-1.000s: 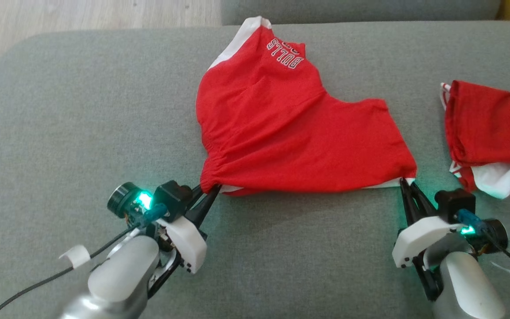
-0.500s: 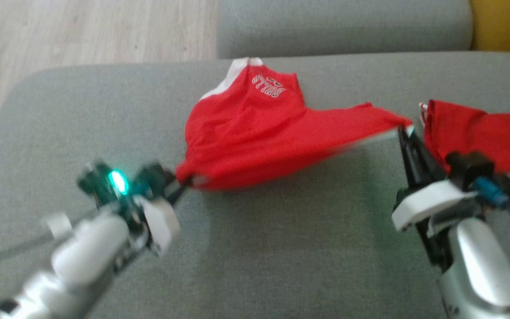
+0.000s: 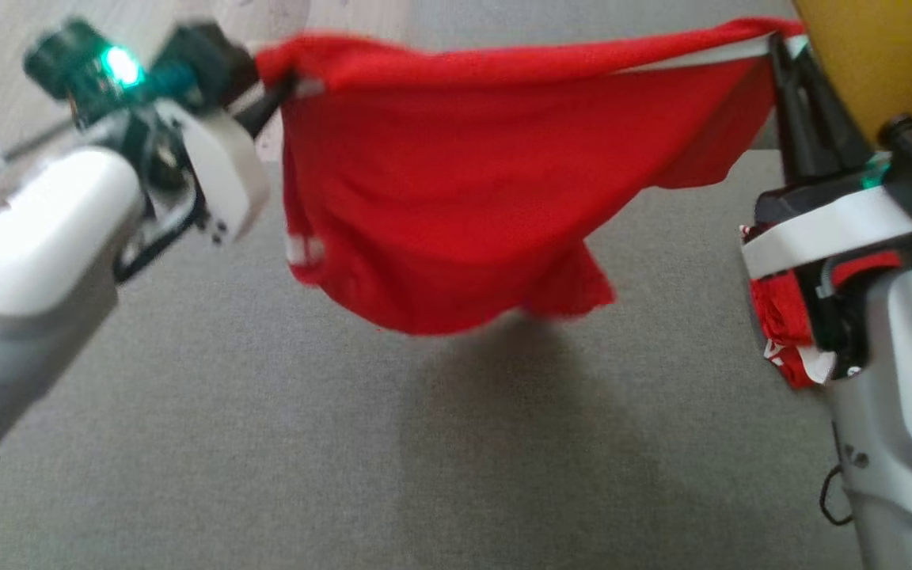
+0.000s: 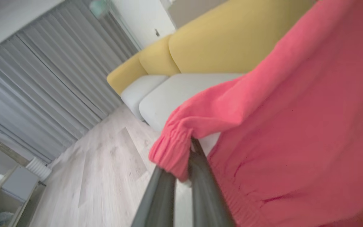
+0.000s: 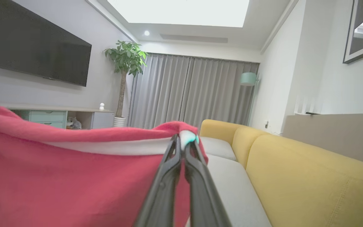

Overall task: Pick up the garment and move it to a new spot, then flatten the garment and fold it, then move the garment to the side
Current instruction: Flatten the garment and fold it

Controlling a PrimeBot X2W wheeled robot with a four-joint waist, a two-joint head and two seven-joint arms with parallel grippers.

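Observation:
The red garment (image 3: 464,198) with white trim hangs in the air above the grey cushion, stretched between both grippers. My left gripper (image 3: 282,79) is shut on its gathered waistband corner at the upper left, and the left wrist view shows the garment (image 4: 295,142) bunched over that gripper (image 4: 189,148). My right gripper (image 3: 777,51) is shut on the opposite corner at the upper right. In the right wrist view that gripper (image 5: 183,140) pinches the white-trimmed edge of the garment (image 5: 74,183). The cloth sags low in the middle.
A second red and white garment (image 3: 780,324) lies on the grey cushion (image 3: 345,459) at the right, partly behind my right forearm. A yellow sofa back (image 3: 875,55) stands at the far right. Wooden floor (image 4: 99,176) lies beyond the cushion's left edge.
Both grippers have lifted the garment off the cushion and raised it high; it now hangs free between them. The head camera has also shifted, so the whole scene sits lower.

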